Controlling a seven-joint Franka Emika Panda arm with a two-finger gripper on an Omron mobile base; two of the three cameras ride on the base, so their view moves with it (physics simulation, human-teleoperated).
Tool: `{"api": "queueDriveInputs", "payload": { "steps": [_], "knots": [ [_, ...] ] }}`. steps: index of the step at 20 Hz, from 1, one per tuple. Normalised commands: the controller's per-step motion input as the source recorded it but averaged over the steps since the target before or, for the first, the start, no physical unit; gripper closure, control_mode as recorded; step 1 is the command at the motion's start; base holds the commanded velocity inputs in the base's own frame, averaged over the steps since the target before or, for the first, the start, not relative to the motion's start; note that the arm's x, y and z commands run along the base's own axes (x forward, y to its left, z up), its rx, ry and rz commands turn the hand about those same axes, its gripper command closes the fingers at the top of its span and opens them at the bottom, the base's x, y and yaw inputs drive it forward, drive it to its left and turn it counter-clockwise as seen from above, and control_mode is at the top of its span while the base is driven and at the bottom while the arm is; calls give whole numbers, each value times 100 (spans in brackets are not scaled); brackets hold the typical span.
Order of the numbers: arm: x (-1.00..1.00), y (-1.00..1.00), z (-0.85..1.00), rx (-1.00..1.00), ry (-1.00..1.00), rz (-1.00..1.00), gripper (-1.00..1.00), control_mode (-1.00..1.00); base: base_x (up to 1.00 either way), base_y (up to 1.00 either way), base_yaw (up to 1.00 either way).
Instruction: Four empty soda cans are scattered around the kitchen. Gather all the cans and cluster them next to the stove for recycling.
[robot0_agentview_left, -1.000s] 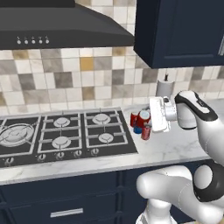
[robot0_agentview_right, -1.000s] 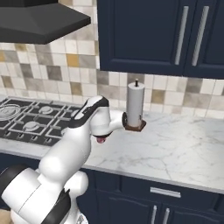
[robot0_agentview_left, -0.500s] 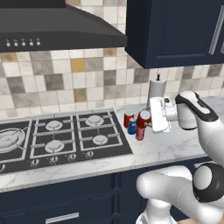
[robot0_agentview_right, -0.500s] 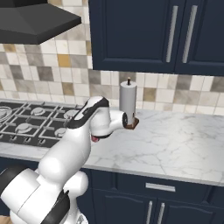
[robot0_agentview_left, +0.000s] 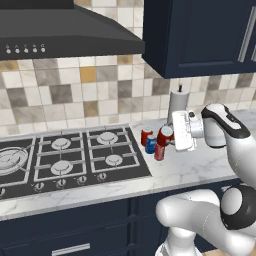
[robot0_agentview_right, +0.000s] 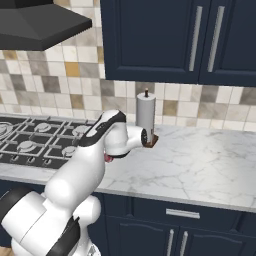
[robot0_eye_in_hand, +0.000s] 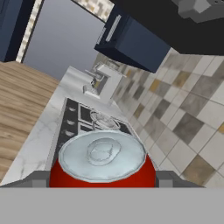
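Held can: You carry a red soda can (robot0_agentview_left: 165, 135), silver top facing the hand camera (robot0_eye_in_hand: 103, 159), above the counter just right of the stove (robot0_agentview_left: 70, 159).
Gripper: Your gripper (robot0_agentview_left: 170, 134) is clamped on that can, a finger tip pressed to each side.
Cluster: Two red cans (robot0_agentview_left: 146, 136) (robot0_agentview_left: 160, 151) and a blue can (robot0_agentview_left: 151, 144) stand bunched on the marble counter (robot0_agentview_left: 200, 167) at the stove's right edge, directly beneath the held one.
Beyond: A paper towel roll (robot0_agentview_left: 177, 102) rises near the counter's back edge.
Risk: Lower too close and you likely topple the standing cans; the held can hangs upright, so a release from here would probably send it rolling.
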Motion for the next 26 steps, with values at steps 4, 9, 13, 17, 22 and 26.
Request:
{"api": "queueDriveInputs", "payload": {
  "steps": [4,9,13,17,22,26],
  "knots": [
    [0,0,0,0,0,0,100,-100,0,0,0],
    [0,0,-10,0,2,0,100,-100,0,0,0],
    [10,0,-31,0,7,0,100,-100,0,0,0],
    [21,-1,-33,0,10,0,100,-100,0,0,0],
    [18,-27,-31,6,12,0,100,-100,0,0,0],
    [2,-20,-28,9,11,0,100,-100,0,0,0]
  ]
}}
